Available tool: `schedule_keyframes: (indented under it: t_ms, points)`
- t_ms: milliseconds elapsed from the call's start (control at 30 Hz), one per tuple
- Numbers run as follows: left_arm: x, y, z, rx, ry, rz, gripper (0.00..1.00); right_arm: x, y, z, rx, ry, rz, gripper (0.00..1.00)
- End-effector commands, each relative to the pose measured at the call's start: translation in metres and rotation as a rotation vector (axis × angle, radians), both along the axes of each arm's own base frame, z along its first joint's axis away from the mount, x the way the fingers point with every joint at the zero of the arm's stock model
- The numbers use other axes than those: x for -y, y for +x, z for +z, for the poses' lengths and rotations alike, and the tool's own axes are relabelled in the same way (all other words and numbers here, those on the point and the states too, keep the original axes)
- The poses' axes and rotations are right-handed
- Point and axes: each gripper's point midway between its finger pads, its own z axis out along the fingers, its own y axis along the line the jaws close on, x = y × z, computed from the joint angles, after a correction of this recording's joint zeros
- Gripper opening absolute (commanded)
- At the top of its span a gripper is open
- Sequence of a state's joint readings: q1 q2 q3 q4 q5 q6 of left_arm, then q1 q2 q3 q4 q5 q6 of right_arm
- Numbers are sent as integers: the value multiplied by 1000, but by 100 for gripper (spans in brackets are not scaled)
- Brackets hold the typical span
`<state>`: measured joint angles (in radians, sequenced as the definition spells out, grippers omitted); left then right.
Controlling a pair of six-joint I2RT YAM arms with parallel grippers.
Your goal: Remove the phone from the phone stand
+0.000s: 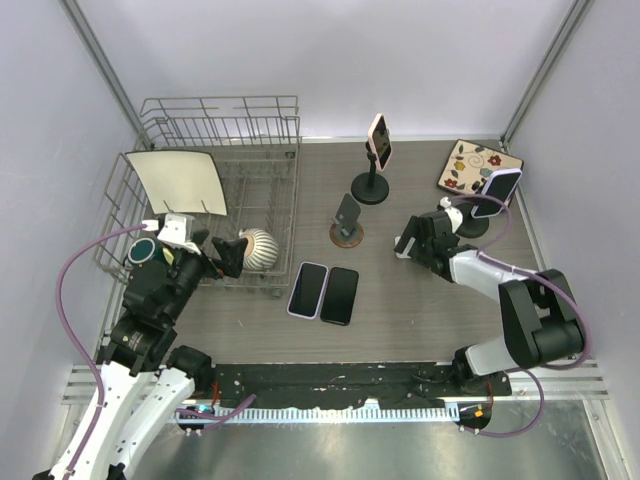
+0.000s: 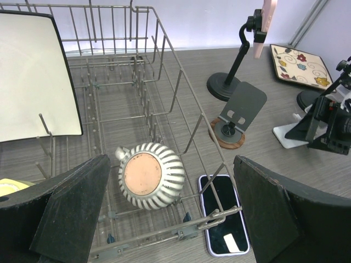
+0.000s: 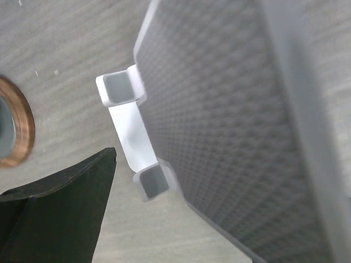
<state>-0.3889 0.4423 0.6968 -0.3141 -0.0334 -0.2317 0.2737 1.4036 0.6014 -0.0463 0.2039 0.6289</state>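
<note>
A pink phone point(image 1: 379, 140) point(image 2: 267, 22) sits clamped on a tall black stand point(image 1: 372, 185) at the back. At the right, a purple-edged phone point(image 1: 497, 192) leans on another stand. My right gripper point(image 1: 412, 240) is low over an empty white stand point(image 1: 403, 247) point(image 2: 289, 135). Its grey dotted plate point(image 3: 219, 137) fills the right wrist view beside one dark finger point(image 3: 60, 208); the jaws stand open, holding nothing. My left gripper point(image 1: 225, 255) point(image 2: 170, 213) hangs wide open above the dish rack's front edge. Two phones point(image 1: 308, 289) point(image 1: 340, 295) lie flat on the table.
The wire dish rack point(image 1: 220, 100) at the left holds a white square plate point(image 1: 180, 180) and a striped bowl point(image 2: 148, 175). A small grey stand on a wooden base point(image 1: 347, 218) point(image 2: 241, 107) stands empty mid-table. A patterned tile point(image 1: 478, 165) lies at the back right.
</note>
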Motion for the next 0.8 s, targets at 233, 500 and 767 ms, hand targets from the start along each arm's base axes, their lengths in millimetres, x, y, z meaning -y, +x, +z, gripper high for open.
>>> schedule_keyframes:
  t_ms: [233,500,767]
  points:
    - [2,1,6,24,-7,-8,100,-2,83,2,53,38,5,91]
    - [2,1,7,26,-8,-10,100,-10,135,10,102,66,48,91]
    - [2,0,10,34,-14,-11,100,-23,107,62,164,111,169,91]
